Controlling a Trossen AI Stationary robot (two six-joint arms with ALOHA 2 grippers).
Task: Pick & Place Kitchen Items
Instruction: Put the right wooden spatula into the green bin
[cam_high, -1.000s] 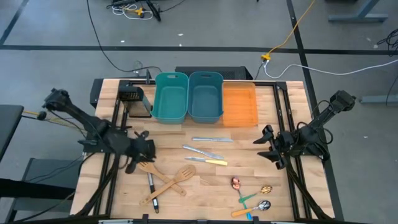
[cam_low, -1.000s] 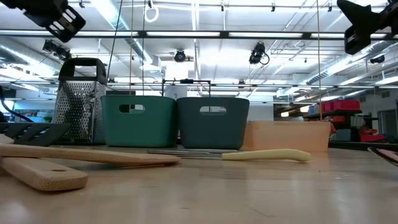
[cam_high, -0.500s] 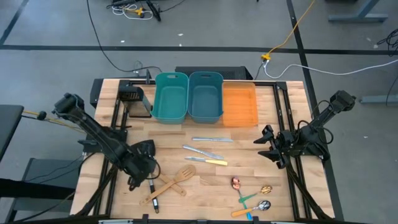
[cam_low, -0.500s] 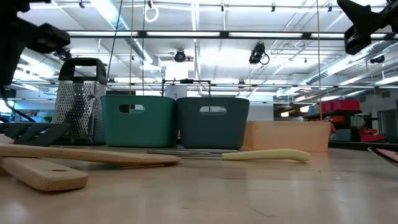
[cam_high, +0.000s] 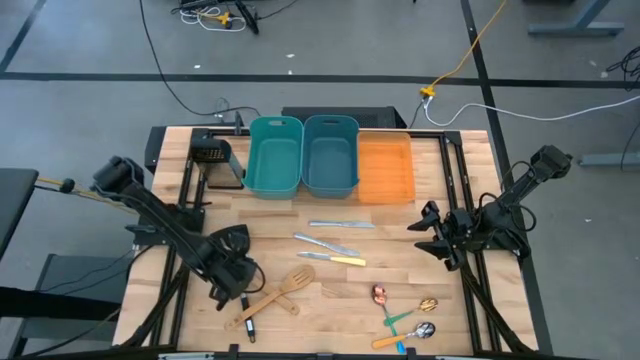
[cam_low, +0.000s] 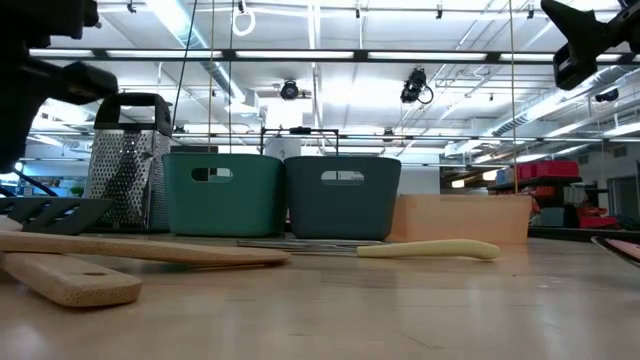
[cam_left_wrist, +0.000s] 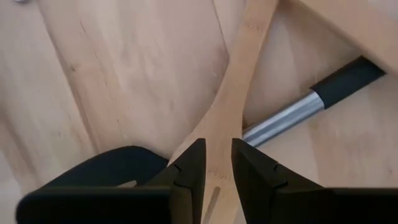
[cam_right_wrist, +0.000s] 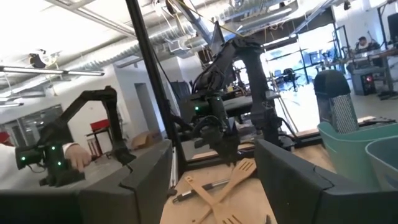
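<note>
a: left gripper (cam_high: 232, 282) down over the crossed wooden slotted spatulas (cam_high: 268, 292) at the table's (cam_high: 330, 310) near left. fingers (cam_left_wrist: 188, 176) almost closed, only a narrow gap between, still hovering above one spatula's neck (cam_left_wrist: 225, 118), not yet pinching. black turner (cam_left_wrist: 323, 96) lying under the crossing, just beside.

b: axis?

a: handle running straight on from the gap, away from the wrist, slotted blade under the fingers. line-up across the neck looks square.

b: nearer arm?

a: left, plainly. right gripper (cam_high: 432, 240) parked at the right edge, fingers spread wide, holding nothing.

b: further out?

a: spoons (cam_high: 402, 310) near right; table knives (cam_high: 335, 240) mid-table, one yellow-handled; teal bins (cam_high: 302, 155) and orange bin (cam_high: 385, 168) along the far edge.
</note>
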